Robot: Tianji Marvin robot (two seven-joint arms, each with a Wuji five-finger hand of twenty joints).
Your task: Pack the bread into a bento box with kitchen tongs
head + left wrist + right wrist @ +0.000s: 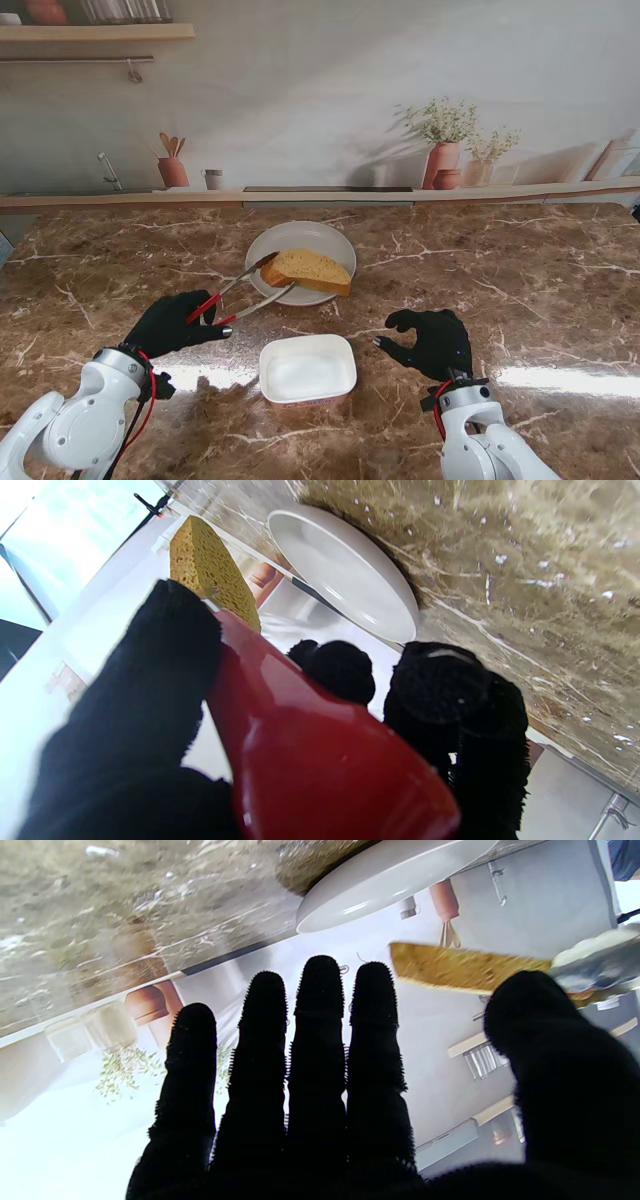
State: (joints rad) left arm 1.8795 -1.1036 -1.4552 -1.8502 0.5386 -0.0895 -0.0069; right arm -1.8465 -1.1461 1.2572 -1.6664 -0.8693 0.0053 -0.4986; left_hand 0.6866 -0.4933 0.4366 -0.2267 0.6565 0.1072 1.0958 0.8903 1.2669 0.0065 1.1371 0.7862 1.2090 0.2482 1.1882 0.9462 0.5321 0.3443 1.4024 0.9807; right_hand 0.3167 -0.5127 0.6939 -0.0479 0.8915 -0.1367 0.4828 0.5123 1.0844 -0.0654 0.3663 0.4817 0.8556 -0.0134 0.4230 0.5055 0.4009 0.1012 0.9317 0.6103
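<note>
no readable text, labels or numbers anywhere

A staged kitchen is showing: a brown marble surface [500, 260] is sitting before a printed backdrop [320, 90] picturing shelves, utensils and potted plants.

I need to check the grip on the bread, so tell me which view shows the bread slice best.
The stand view: the whole bread slice shows there, pinched by the tongs over the plate. The left wrist view gives only one spongy end behind the fingers. The right wrist view shows it edge-on and blurred.
</note>
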